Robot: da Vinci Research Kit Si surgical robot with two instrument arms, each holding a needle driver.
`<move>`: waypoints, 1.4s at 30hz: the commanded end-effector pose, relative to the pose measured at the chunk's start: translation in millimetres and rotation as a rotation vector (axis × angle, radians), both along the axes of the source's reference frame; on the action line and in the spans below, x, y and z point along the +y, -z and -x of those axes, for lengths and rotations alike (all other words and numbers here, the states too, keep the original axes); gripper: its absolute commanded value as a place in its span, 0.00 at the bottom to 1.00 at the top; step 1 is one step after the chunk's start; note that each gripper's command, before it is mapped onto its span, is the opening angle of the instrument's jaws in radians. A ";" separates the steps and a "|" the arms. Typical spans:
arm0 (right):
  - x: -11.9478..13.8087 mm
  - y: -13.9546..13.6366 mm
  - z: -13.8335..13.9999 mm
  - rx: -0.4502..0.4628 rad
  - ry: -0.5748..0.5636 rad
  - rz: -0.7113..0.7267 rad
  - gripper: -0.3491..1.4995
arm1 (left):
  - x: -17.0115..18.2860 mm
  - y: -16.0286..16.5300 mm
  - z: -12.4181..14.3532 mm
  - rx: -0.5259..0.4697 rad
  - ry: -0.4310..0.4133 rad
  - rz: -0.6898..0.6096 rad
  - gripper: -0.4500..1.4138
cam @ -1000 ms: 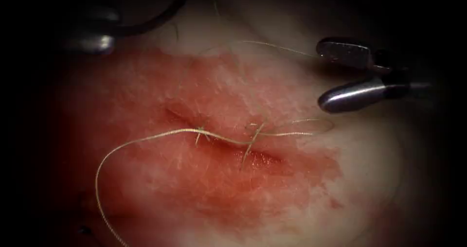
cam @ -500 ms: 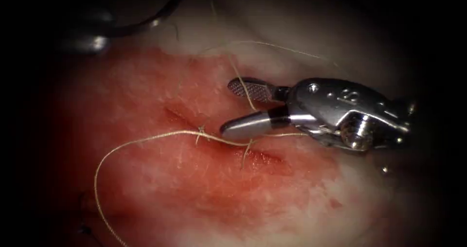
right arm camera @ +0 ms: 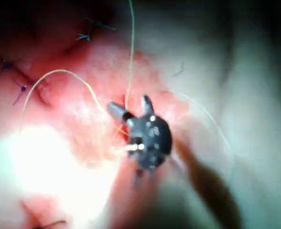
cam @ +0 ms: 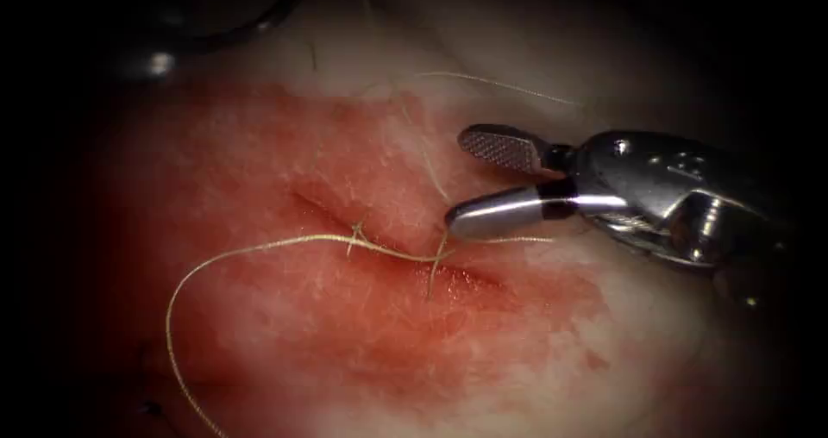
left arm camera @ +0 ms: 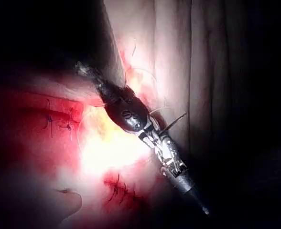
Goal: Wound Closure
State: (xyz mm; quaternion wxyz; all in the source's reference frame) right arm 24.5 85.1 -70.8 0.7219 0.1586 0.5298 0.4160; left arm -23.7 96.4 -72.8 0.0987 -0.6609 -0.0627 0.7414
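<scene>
2 spread, empty jaws of the right tool [cam: 461, 179] hover over the thread [cam: 259, 247].

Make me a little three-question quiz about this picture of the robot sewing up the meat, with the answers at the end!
1. True or false: the right tool has its jaws open.
2. What does the right tool hold?
A. the needle
B. a cut end of thread
C. nothing
3. Fill in the word: in the endoscope view the pale thread runs from the stitches at the cut and makes a big loop toward the picture's ____ side.

Key
1. True. The two jaws stand apart, just above the stitches on the tissue.
2. C. Thread passes near the jaws, but they grip nothing.
3. Left.
</scene>
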 end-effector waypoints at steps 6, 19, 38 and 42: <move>-3.9 -0.5 1.6 0.008 0.050 -0.032 0.66 | 0.2 -0.9 -0.3 0.003 0.002 -0.012 0.05; -0.1 -0.8 0.2 -0.018 -0.025 -0.026 0.64 | 0.3 -2.6 -3.5 0.035 0.014 -0.037 0.05; -3.7 -5.7 -4.1 -0.086 0.110 0.090 0.59 | 0.6 -6.6 -6.8 0.074 0.036 -0.073 0.05; -5.1 -5.2 -5.0 -0.091 0.156 0.074 0.59 | 0.7 -7.0 -6.9 0.076 0.038 -0.077 0.05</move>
